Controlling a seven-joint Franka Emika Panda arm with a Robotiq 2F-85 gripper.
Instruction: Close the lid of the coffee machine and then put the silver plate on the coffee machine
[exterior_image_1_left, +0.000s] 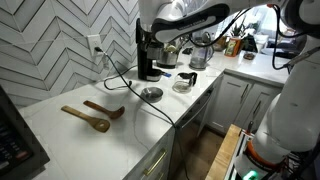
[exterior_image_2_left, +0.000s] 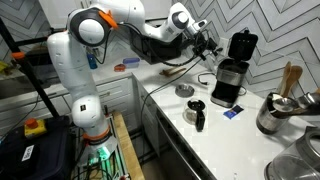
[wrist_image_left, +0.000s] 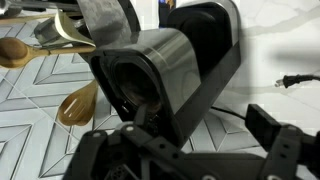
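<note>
Hovering the gripper (exterior_image_2_left: 208, 40) just beside the coffee machine (exterior_image_2_left: 231, 78) at the counter's (exterior_image_1_left: 60, 132) back edge, fingers (wrist_image_left: 285, 140) spread wide, released, grasping nothing. Seeing the lid (exterior_image_2_left: 243, 44) stood upright, open. Finding the silver plate (exterior_image_1_left: 151, 93) flat nearer the front edge, before the machine, with wooden spoons (exterior_image_1_left: 88, 116) farther along, between both edges.
</note>
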